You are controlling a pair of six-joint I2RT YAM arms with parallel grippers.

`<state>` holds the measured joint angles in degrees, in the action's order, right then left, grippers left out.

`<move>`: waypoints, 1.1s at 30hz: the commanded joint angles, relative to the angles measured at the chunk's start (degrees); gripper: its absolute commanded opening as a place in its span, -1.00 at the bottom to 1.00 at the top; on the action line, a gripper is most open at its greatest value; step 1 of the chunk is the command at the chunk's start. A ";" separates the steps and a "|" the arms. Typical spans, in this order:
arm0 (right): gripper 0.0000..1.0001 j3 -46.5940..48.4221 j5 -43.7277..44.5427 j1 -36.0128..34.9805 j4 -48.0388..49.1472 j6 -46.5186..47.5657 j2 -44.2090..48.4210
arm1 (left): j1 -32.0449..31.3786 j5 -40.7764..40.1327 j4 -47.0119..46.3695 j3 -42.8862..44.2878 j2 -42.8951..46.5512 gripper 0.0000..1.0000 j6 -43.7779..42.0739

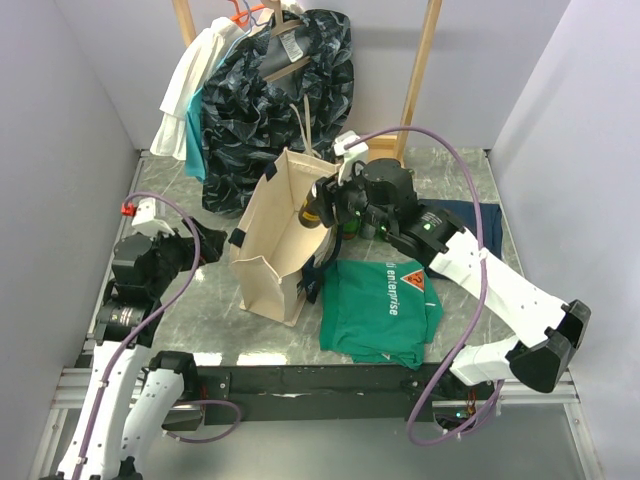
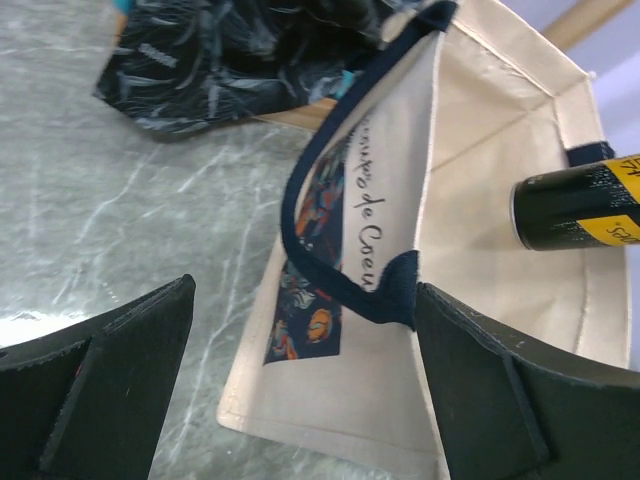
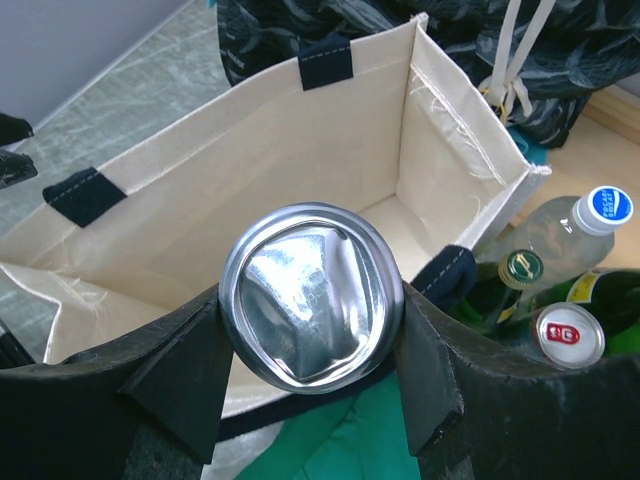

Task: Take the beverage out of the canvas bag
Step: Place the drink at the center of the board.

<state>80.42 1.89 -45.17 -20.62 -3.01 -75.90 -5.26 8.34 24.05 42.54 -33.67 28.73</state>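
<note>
At frame centre, the right gripper [image 3: 310,305] is clasping the beverage can [image 2: 580,205] sideways at the mouth of the canvas bag [image 3: 200,150]; the left gripper [image 2: 302,300] is gaping wide.

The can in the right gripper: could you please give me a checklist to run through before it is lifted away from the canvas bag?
1. Grip: right gripper shut on the can, a finger against each side: ok.
2. Can out of the canvas bag: not ok, it hangs at the open mouth.
3. Bag upright, mouth open: ok.
4. Bag steadied: not ok, the left gripper is open and empty, a short way left of the bag.
5. Free space right of the bag: not ok, bottles stand close there.
6. Can free of the straps: cannot tell.
</note>
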 commanded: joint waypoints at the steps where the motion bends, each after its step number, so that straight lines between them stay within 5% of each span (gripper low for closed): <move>1: -1.00 5.09 -0.48 -0.36 3.84 1.95 4.53 | 0.69 6.16 -3.49 0.70 -0.87 0.93 -0.87; 21: -1.00 6.85 1.80 -0.54 3.75 3.53 8.92 | 1.74 4.40 -1.99 -0.10 1.85 0.93 0.36; 33: -1.00 -0.62 14.28 -0.54 7.88 5.20 19.73 | 1.74 5.28 -1.64 -1.41 4.23 0.93 0.97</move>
<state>79.09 11.31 -45.30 -21.85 0.82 -59.86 -3.79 13.23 23.42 42.17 -30.63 28.95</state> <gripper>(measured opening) 0.652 0.967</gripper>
